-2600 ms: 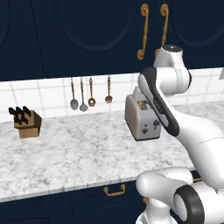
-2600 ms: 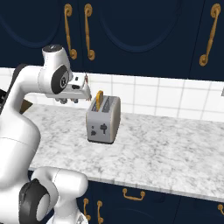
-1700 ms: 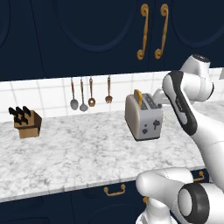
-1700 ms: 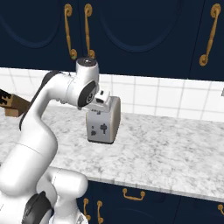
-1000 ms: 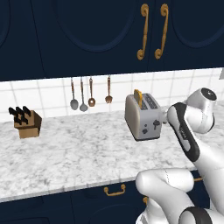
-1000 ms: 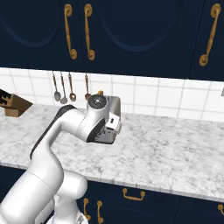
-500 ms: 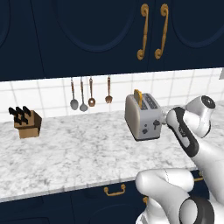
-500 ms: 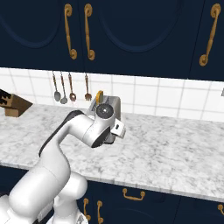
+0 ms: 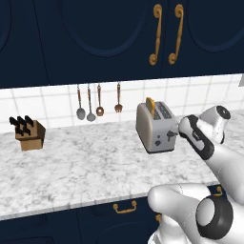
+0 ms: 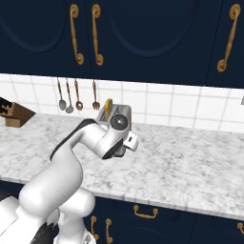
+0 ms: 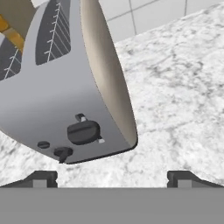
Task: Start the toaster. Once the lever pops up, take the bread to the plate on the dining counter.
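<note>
- Grey-veined marble counter (image 9: 86,167) under white tiles.
- Boxy silver toaster (image 9: 155,127), rounded edges; golden bread (image 9: 150,105) upright in one slot.
- Gripper (image 11: 112,177) near its panel, fingers wide apart.

Marbled counter (image 9: 86,167) carries toaster (image 9: 155,126), knife block (image 9: 29,135).

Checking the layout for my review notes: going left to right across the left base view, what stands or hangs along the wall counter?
Knife block → hanging utensils on the backsplash → toaster with the bread standing in one of its slots → the arm's wrist with the pincer, jaws open, just right of the toaster's end panel.
</note>
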Motion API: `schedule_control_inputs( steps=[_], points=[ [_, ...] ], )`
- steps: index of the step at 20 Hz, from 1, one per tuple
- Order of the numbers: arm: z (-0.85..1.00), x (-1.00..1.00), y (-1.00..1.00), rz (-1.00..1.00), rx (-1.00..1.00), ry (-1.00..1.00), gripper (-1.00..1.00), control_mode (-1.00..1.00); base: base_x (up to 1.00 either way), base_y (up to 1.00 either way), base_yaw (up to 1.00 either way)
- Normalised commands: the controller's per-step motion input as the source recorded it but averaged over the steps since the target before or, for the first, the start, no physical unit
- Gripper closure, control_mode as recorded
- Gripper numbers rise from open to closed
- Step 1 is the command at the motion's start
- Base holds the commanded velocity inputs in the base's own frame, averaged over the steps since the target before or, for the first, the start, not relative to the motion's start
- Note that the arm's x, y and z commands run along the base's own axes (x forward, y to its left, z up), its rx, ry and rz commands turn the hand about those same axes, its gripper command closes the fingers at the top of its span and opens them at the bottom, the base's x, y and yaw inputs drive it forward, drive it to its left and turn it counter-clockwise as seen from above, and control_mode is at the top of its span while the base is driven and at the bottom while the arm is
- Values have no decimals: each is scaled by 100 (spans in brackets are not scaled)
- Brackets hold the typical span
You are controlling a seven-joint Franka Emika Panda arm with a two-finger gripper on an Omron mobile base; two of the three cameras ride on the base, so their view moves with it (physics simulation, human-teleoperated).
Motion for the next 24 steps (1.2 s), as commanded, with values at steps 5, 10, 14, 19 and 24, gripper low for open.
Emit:
schedule_control_inputs(
  steps=[5,10,14,19,24],
  points=[
    [-15,21,10,-4,0,0,-100,-100,0,0,0],
    [-16,25,13,-4,0,0,-100,-100,0,0,0],
    [-16,16,1,-5,0,0,-100,-100,0,0,0],
    [-16,12,0,-4,0,0,-100,-100,0,0,0],
    [0,18,-9,-4,2,0,-100,-100,0,0,0]
  ],
)
